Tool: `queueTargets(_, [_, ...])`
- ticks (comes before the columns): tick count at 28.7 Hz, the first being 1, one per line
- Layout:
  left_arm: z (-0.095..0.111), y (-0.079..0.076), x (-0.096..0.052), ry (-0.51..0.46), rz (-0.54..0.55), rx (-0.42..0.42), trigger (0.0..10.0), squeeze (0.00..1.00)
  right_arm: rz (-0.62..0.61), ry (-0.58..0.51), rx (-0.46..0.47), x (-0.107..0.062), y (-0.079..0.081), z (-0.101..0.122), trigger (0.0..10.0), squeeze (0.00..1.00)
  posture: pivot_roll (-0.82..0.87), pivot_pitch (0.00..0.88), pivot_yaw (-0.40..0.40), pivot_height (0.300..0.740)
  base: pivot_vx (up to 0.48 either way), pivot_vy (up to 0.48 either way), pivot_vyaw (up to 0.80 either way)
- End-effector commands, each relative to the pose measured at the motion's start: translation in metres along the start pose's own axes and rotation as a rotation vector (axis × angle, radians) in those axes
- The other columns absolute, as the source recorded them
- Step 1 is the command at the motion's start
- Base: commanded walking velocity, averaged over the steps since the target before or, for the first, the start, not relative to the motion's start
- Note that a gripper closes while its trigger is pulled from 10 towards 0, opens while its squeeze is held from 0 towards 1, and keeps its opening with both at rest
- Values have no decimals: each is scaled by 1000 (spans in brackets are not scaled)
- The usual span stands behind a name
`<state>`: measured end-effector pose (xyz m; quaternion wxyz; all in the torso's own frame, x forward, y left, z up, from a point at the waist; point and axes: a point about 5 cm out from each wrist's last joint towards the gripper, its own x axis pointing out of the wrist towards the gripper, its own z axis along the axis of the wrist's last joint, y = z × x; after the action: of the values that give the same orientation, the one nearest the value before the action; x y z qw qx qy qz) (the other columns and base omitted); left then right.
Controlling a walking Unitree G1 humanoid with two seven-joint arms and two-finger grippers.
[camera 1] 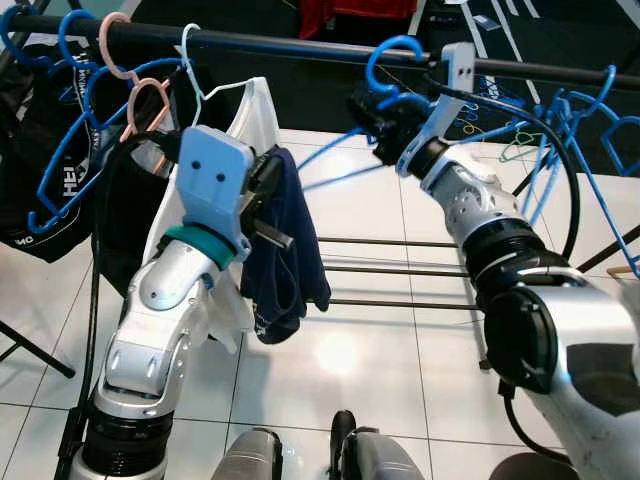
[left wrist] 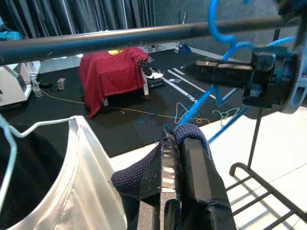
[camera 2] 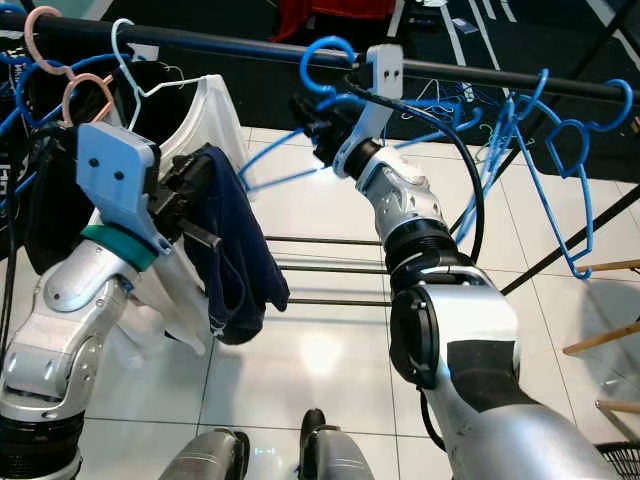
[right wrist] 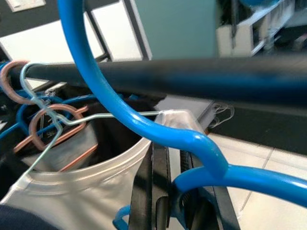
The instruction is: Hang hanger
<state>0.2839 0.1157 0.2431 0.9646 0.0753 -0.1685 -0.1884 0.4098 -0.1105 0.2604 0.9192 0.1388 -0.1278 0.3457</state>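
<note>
Hook of blue hanger point(camera 1: 392, 62) at black rail point(camera 1: 300, 45), held up by right pincer point(camera 1: 372, 118)

Right pincer is clamped on the hanger's neck, hook curving up and over toward the rail, hanger arms trailing down and left; the hook looks not yet seated. Left pincer point(camera 1: 268, 205), nearer and lower left, is closed on a dark navy cloth point(camera 1: 290, 260) beside a white garment point(camera 1: 255, 120). White tiled floor point(camera 1: 370, 350) below; more blue hangers point(camera 1: 560, 130) crowd the rail at right

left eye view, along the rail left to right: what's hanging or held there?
Pink hangers → white garment on its wire hanger → navy cloth held by the left gripper → blue hanger held by the right gripper → empty blue hangers.
</note>
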Motion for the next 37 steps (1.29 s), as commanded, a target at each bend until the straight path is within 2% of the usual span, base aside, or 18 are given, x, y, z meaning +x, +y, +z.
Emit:
queueTargets(1, [1, -5, 0, -13, -5, 0, 10000, 0, -24, -24, -12, -4, -2, -2, 10000, 0, 140, 129, -11, 740, 0, 0, 0])
queueTargets(2, [1, -5, 0, -13, -5, 0, 10000, 0, -24, -24, -12, -4, -2, -2, 10000, 0, 140, 129, -11, 740, 0, 0, 0])
queueTargets(4, [-7, -7, -5, 25, 35, -30, 10000, 0, -69, -98, -33, -12, 5, -8, 10000, 0, 94, 116, -10, 740, 0, 0, 0])
queueTargets(7, [-7, -7, -5, 25, 35, -30, 10000, 0, -69, -98, -33, -12, 5, -8, 10000, 0, 94, 116, -10, 740, 0, 0, 0])
queueTargets(11, [-18, 0, -11, 79, 85, -66, 10000, 0, -154, -132, -84, -35, 25, -36, 10000, 0, 54, 109, 3, 740, 0, 0, 0])
queueTargets(12, [-18, 0, -11, 79, 85, -66, 10000, 0, -154, -132, -84, -35, 25, -36, 10000, 0, 54, 109, 3, 740, 0, 0, 0])
queueTargets(16, [-22, 3, -14, 103, 88, -71, 10000, 0, -196, -123, -112, -52, 37, -53, 10000, 0, 41, 114, 3, 740, 0, 0, 0])
queueTargets(17, [-23, 3, -14, 106, 93, -71, 10000, 0, -218, -107, -170, -61, 39, -60, 10000, 0, 37, 115, 4, 740, 0, 0, 0])
queueTargets(18, [-23, 3, -14, 106, 93, -71, 10000, 0, -218, -107, -170, -61, 39, -60, 10000, 0, 37, 115, 4, 740, 0, 0, 0])
queueTargets(19, [-24, 2, -15, 107, 97, -72, 10000, 0, -233, -98, -217, -67, 40, -63, 10000, 0, 30, 116, 3, 740, 0, 0, 0])
queueTargets(21, [-24, 2, -15, 107, 97, -72, 10000, 0, -233, -98, -217, -67, 40, -63, 10000, 0, 30, 116, 3, 740, 0, 0, 0])
queueTargets(22, [-25, -1, -16, 108, 100, -71, 10000, 0, -245, -95, -279, -72, 40, -62, 10000, 0, 27, 118, 2, 740, 0, 0, 0])
queueTargets(26, [-24, -6, -15, 94, 94, -74, 10000, 0, -256, -94, -345, -76, 41, -60, 10000, 0, 27, 118, 4, 740, 0, 0, 0])
queueTargets(27, [-21, -8, -14, 79, 74, -71, 10000, 0, -238, -92, -310, -75, 44, -60, 10000, 0, 30, 120, 3, 740, 0, 0, 0])
queueTargets(32, [-17, -8, -14, 64, 37, -45, 10000, 0, -167, -88, -264, -72, 58, -54, 10000, 0, 25, 119, 3, 740, 0, 0, 0])
queueTargets(35, [-17, -4, -15, 65, 38, -38, 10000, 0, -170, -101, -224, -74, 58, -47, 10000, 0, 18, 121, 0, 740, 0, 0, 0])
queueTargets(36, [-17, -1, -14, 69, 32, -2, 10000, 0, -159, -111, -178, -76, 57, -39, 10000, 0, 14, 127, 0, 740, 0, 0, 0])
queueTargets(37, [-17, -1, -14, 69, 32, -2, 10000, 0, -159, -111, -178, -76, 57, -39, 10000, 0, 14, 127, 0, 740, 0, 0, 0])
